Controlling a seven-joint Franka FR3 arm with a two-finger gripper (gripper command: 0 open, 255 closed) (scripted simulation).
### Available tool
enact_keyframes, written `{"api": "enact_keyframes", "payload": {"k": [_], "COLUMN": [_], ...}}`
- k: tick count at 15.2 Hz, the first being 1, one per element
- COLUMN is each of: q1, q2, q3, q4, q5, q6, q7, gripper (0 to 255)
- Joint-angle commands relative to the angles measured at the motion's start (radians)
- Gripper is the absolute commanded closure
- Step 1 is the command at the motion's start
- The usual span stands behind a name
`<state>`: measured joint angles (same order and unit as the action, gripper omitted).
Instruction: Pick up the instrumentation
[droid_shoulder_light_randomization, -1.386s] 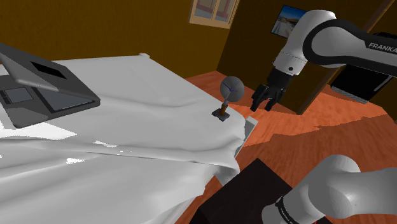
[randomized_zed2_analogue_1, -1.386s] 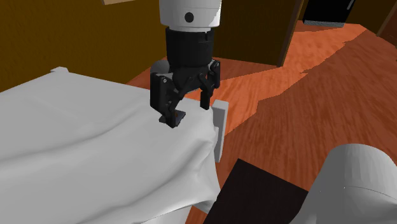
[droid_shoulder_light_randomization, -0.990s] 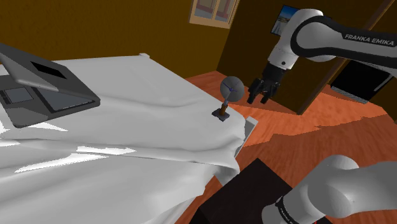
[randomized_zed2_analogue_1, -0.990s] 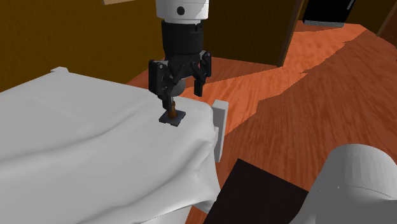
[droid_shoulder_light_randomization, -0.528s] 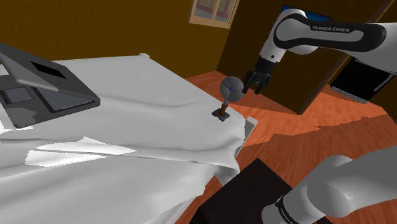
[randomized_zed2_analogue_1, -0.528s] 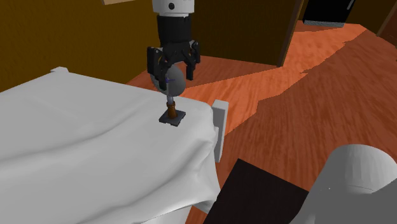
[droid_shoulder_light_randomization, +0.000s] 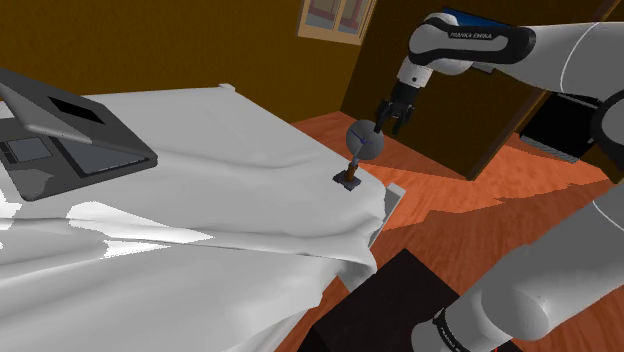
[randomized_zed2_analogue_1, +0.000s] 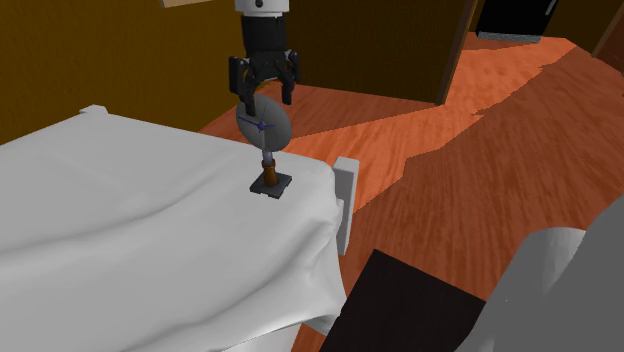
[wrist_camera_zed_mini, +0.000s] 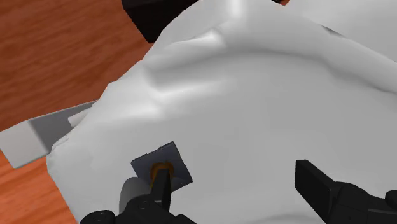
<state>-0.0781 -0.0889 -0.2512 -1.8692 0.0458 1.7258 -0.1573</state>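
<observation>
The instrumentation is a small grey ball (droid_shoulder_light_randomization: 363, 140) on a brown stem with a dark square base (droid_shoulder_light_randomization: 347, 181). It stands upright on the white sheet near the bed's corner. In the second exterior view the ball (randomized_zed2_analogue_1: 264, 128) sits over its base (randomized_zed2_analogue_1: 270, 185). My gripper (droid_shoulder_light_randomization: 386, 121) hovers just above the ball, at its far side, open; the ball is beside one finger, outside the gap between the fingers. In the wrist view the base (wrist_camera_zed_mini: 167, 159) and stem lie close to one finger (wrist_camera_zed_mini: 161, 189), and the gripper (wrist_camera_zed_mini: 238, 191) gapes wide over bare sheet.
The white sheet (droid_shoulder_light_randomization: 230, 190) drapes over the bed's corner. A grey open laptop-like thing (droid_shoulder_light_randomization: 70, 135) lies at the shoulder view's left. A white box (randomized_zed2_analogue_1: 347, 190) stands against the bed's corner, with the dark stand (droid_shoulder_light_randomization: 400, 290) below. Orange wood floor (randomized_zed2_analogue_1: 470, 170) lies beyond.
My gripper has moved up and toward the shoulder view's left, from beside the bed's corner to just over the ball, staying open. The instrumentation has not moved.
</observation>
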Motion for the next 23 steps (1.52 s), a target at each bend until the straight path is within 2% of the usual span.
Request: {"api": "enact_keyframes", "payload": {"k": [1, 5, 9, 10, 17, 19, 20, 23], "q1": [-0.012, -0.046, -0.099, -0.104, -0.095, -0.095, -0.095, -0.095], "q2": [0.087, 0.258, 0.451, 0.465, 0.453, 0.452, 0.453, 0.452], "q3": [-0.019, -0.042, -0.052, -0.051, -0.049, -0.049, -0.049, -0.049], "q4": [0.096, 0.303, 0.564, 0.584, 0.464, 0.463, 0.466, 0.464], "q5": [0.016, 0.056, 0.104, 0.107, 0.105, 0.105, 0.105, 0.104], "q6": [-0.013, -0.061, -0.14, -0.147, -0.039, -0.039, -0.041, -0.04], "q7": [-0.039, -0.103, -0.155, -0.158, -0.163, -0.163, -0.164, -0.164], "gripper": [0, 0, 0, 0, 0, 0, 255, 255]}}
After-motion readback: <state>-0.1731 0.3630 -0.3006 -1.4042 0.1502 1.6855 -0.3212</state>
